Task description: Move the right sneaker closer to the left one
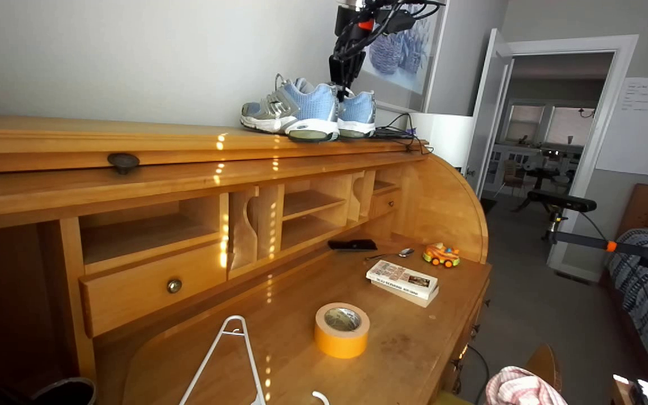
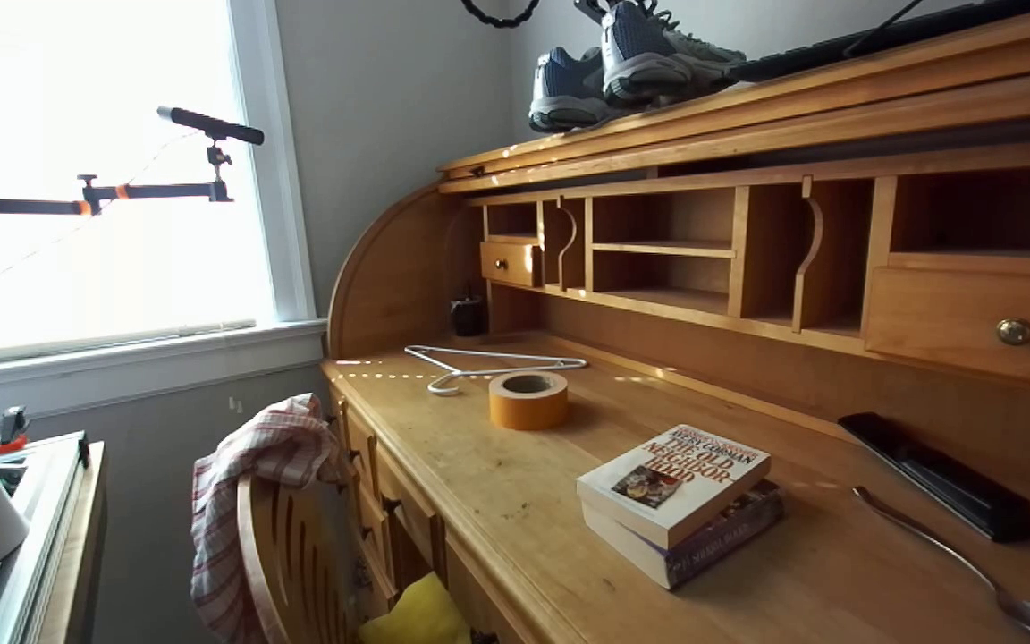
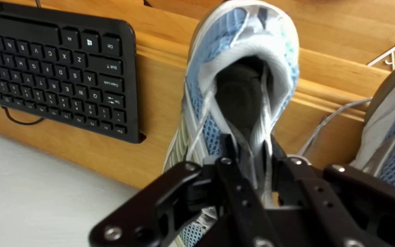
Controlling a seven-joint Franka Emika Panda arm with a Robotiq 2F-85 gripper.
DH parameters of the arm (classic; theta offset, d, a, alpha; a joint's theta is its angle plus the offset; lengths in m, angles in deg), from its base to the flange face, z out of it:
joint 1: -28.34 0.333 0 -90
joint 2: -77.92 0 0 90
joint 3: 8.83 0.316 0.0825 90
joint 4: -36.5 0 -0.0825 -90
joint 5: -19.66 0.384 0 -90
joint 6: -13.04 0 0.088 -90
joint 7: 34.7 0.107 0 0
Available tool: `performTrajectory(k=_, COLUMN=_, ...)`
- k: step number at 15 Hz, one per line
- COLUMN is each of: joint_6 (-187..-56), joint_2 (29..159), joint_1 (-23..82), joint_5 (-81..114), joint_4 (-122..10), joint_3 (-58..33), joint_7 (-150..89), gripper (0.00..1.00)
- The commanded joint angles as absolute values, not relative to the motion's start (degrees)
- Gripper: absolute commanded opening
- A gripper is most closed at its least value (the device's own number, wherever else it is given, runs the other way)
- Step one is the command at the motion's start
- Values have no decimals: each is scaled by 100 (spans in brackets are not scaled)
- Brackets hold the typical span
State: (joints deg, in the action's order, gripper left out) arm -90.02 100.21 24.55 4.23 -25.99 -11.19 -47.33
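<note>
The claw [image 3: 251,144] pinches the right sneaker [image 3: 214,118] by its upper, the left one [image 3: 394,142] lying across a gap, away from the keyboard [image 3: 51,70].

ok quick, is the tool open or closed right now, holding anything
Tool: closed, gripping the shoe nearer the keyboard.

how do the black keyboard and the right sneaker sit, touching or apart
Apart: the wrist view shows a gap, with wood visible between the keyboard and the right sneaker.
</note>
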Motion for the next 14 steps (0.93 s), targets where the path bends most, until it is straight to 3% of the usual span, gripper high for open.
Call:
performTrajectory(k=1, joint_6=-8811, joint_2=10281, joint_1=2426, joint_5=633, joint_4=-2100, joint_3=-1069, joint_7=-4731, gripper=16)
performTrajectory(k=2, joint_6=-8827, joint_2=10320, joint_1=2428, joint_5=652, joint_4=-2067, joint_3=-1065, joint_7=-4731, gripper=49)
performTrajectory(k=4, joint_6=-8834, joint_2=10387, joint_1=2435, joint_5=656, joint_4=-1991, joint_3=-1070, joint_7=-4692, gripper=55)
performTrajectory(k=10, joint_6=-8830, joint_2=10309, joint_1=2458, joint_5=645, joint_4=-1947, joint_3=-1073, joint_7=-4579, gripper=99)
performTrajectory(k=14, joint_6=-8681, joint_2=9994, joint_1=2469, joint_5=756, joint_4=-2218, joint_3=-1040, joint_7=-4298, gripper=100)
